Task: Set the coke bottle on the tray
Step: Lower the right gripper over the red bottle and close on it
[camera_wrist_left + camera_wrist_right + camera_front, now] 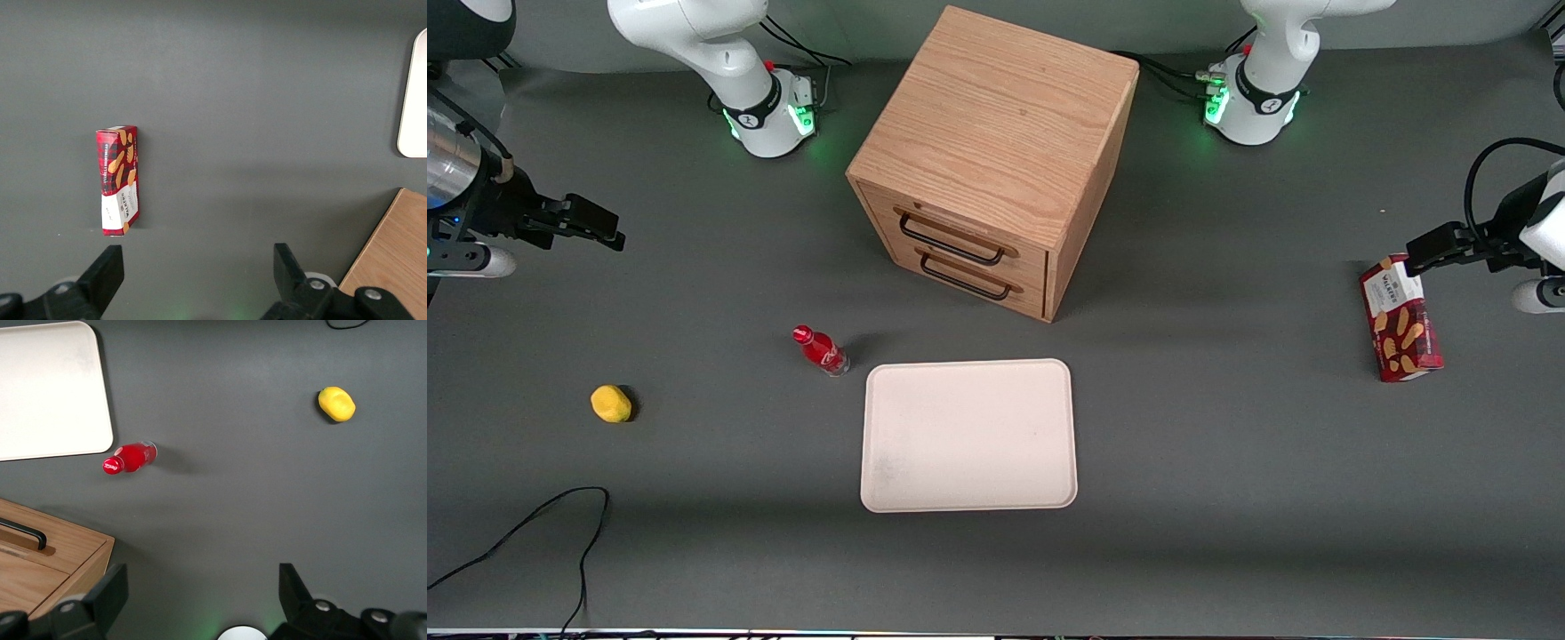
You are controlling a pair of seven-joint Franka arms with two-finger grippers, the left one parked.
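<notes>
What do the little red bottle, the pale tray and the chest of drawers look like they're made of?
The coke bottle looks like glossy plastic, going by its shine and clear base. The tray seems to be matte cream plastic, smooth with a moulded rim, though that's a guess. The drawer cabinet shows visible wood grain, possibly veneer, with dark handles, likely metal. The gripper hangs open at the working arm's end of the table.

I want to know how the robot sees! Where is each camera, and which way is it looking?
Front view: sits high, facing both arms, looking down on the tray, coke bottle and the open gripper near the working arm's end.
Left wrist view: looks down from the parked arm at the biscuit box; its own fingers show.
Right wrist view: looks down past the gripper.
Both the front and right wrist views show the bottle and yellow lump.
</notes>
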